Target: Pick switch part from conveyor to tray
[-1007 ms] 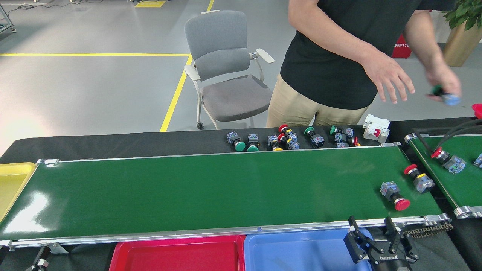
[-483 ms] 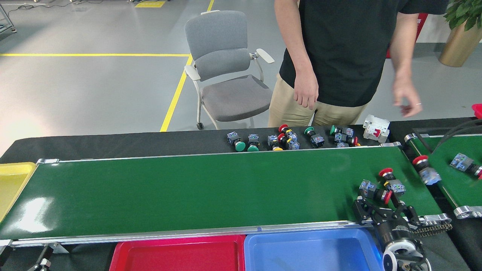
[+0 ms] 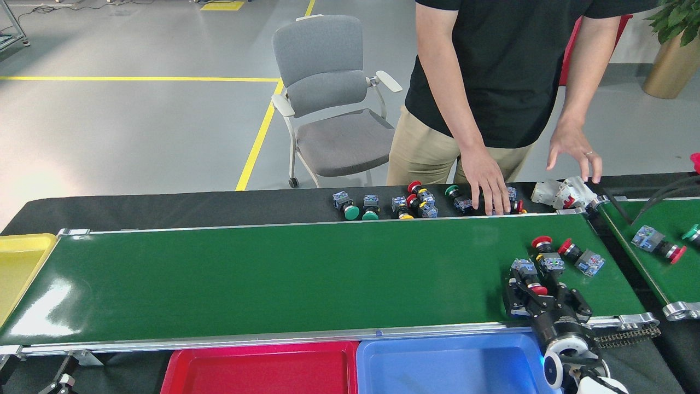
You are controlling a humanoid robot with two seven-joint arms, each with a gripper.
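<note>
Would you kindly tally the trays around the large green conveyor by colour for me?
yellow tray: 1
red tray: 1
blue tray: 1
Total: 3

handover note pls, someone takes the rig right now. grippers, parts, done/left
Right gripper: down on the conveyor, jaws around a red-capped switch part; can't tell if it is clamped yet.
Left gripper: partly in view.
Two more red-capped parts lie on the belt just beyond it.
Red tray and blue tray show no parts in their visible areas; yellow tray at the left end.
A person's hands are at the spare parts behind the belt.
Done: nothing placed. Left: grip, lift, put in tray.
</note>
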